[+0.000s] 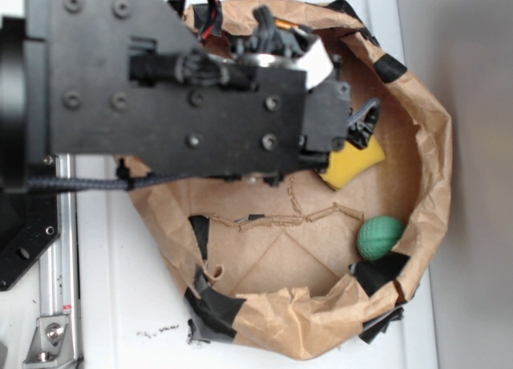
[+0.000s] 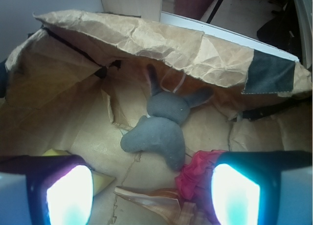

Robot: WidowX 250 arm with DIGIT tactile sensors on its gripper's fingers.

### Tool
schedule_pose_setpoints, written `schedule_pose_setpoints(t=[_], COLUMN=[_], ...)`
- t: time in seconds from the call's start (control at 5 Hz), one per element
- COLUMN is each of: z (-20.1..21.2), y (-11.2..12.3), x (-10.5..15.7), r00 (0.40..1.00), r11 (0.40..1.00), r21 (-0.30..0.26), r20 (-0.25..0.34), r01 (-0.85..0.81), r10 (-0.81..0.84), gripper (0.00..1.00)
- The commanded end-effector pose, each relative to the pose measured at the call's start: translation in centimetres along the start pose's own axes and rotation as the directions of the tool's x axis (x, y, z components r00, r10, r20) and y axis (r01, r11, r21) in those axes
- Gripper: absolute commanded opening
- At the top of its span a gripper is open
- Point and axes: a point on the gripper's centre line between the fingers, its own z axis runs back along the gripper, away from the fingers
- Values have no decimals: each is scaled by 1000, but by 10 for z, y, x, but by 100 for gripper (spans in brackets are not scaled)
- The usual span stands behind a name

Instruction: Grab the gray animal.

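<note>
The gray animal [image 2: 161, 129] lies on the floor of a crumpled brown paper bowl [image 2: 146, 36], dark gray head with two pointed ears toward the far wall, lighter curved body toward me. It shows only in the wrist view; in the exterior view the arm hides it. My gripper [image 2: 152, 195] is open, its two fingers spread wide at the bottom of the wrist view, a little short of the animal and above the floor. A tan spiral seashell [image 2: 156, 200] lies between the fingers. A red fabric flower [image 2: 198, 176] touches the right finger.
The paper bowl's wall [image 1: 425, 144] rings everything, patched with black tape [image 1: 216, 309]. A yellow wedge [image 1: 357, 164] sits by the gripper and also shows in the wrist view [image 2: 100, 178]. A green ball [image 1: 379, 237] rests by the right wall. White table [image 1: 120, 305] surrounds the bowl.
</note>
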Motion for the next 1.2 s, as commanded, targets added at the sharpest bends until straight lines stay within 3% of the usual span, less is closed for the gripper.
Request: schedule_pose_setpoints(t=[0.0, 0.2, 0.4, 0.6, 0.8, 1.0], z=[10, 10, -27, -62, -77, -78], y=[17, 17, 32, 42, 46, 34], x=[19, 19, 11, 12, 21, 39], r00=[998, 998, 999, 998, 996, 995], r11=[998, 998, 998, 999, 999, 997], r21=[-31, -31, -42, -15, -16, -22], r20=[20, 20, 10, 43, 66, 67], r01=[-52, -52, -37, -45, -51, -75], r10=[53, 53, 38, 45, 52, 77], gripper=[100, 100, 100, 100, 100, 100])
